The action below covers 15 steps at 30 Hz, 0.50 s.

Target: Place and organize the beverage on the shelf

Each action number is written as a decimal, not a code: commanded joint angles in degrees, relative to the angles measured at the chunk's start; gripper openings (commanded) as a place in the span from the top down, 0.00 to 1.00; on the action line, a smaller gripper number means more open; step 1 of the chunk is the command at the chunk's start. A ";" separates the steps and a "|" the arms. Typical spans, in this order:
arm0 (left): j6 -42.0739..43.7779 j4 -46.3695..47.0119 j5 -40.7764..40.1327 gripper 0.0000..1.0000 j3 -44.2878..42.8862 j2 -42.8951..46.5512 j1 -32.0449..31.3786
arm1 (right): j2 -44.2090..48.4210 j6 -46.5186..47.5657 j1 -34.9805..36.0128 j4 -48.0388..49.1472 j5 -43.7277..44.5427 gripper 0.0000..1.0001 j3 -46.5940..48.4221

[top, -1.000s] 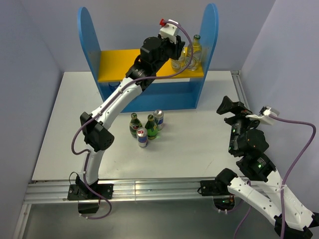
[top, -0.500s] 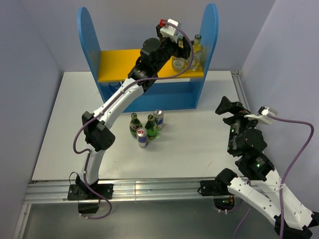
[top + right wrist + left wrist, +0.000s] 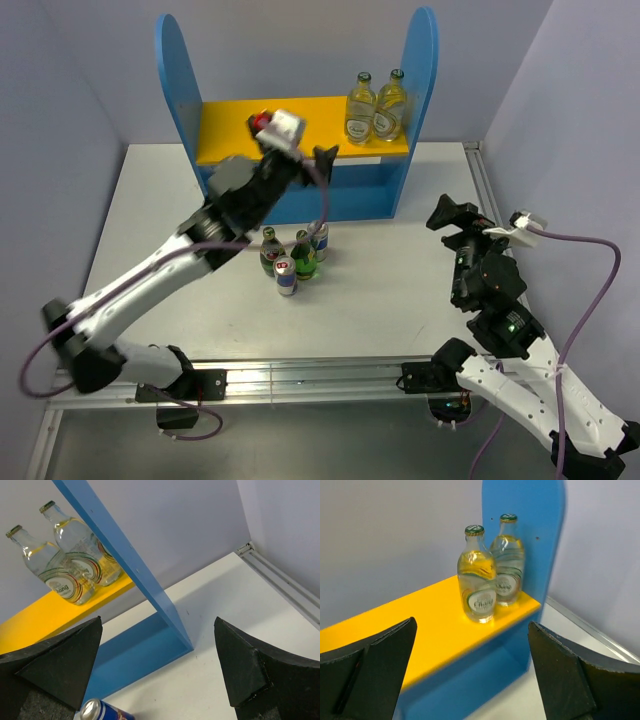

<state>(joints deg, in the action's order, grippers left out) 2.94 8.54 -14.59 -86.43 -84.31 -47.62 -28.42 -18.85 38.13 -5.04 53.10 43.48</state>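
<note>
Two clear yellowish bottles (image 3: 360,108) (image 3: 390,104) stand upright side by side at the right end of the shelf's yellow upper board (image 3: 235,125). The left wrist view shows them (image 3: 477,587) (image 3: 507,565) well ahead of my open, empty left gripper (image 3: 470,680). That gripper (image 3: 312,160) hangs in front of the shelf's middle. On the table below it stand two dark green bottles (image 3: 270,250) (image 3: 303,255) and two blue-and-silver cans (image 3: 286,277) (image 3: 319,238). My right gripper (image 3: 458,212) is open and empty at the right, facing the shelf's right side panel (image 3: 135,565), with one can (image 3: 102,711) at its lower left.
The shelf (image 3: 420,60) stands at the back of the white table (image 3: 130,260), its lower level blue and open to the front. A metal rail (image 3: 485,185) runs along the table's right edge. Grey walls close in the left, back and right.
My left gripper opened, let go of the clear bottle on the upper board, and drew back to the left and toward the front, away from the shelf. The right arm barely moved.
</note>
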 commanded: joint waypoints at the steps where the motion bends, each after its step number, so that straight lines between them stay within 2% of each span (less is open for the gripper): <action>1: -0.03 3.77 -8.87 0.01 12.48 13.71 -3.53 | -1.02 -1.63 0.45 1.70 -0.36 0.00 -0.59; 2: -1.17 4.03 -10.01 0.01 16.26 16.35 -4.06 | -1.11 -1.80 0.37 1.79 -1.24 0.00 -0.85; 3: -2.40 4.29 -12.54 0.01 23.52 21.07 -4.59 | -1.45 -1.89 0.45 1.96 -4.73 0.00 -1.03; 5: -6.54 4.73 -15.45 0.01 30.68 25.23 -4.68 | -2.85 -0.15 0.37 3.97 -12.45 0.00 -1.65; 6: -7.85 4.39 -16.77 0.01 36.89 28.64 -4.77 | -3.82 0.13 0.45 4.51 -22.59 0.00 -1.65; 7: -10.73 4.12 -19.22 0.01 39.56 30.16 -4.77 | -4.96 0.57 0.45 4.86 -30.17 0.00 -1.47; 9: -13.56 4.12 -19.43 0.02 46.25 34.20 -4.85 | -10.05 1.45 0.54 6.79 -42.32 0.00 -0.60; 12: -18.13 6.04 -20.30 0.02 52.58 36.24 -4.86 | -18.13 0.13 5.27 6.71 -39.76 0.00 0.99; 15: -19.63 7.54 -21.27 0.02 56.02 34.75 -4.86 | -21.49 -0.74 6.17 8.19 -40.53 0.00 0.55</action>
<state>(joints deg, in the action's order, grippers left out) -11.68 11.70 -32.69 -31.53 -49.74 -52.34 -47.81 -19.07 43.03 0.38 18.11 43.05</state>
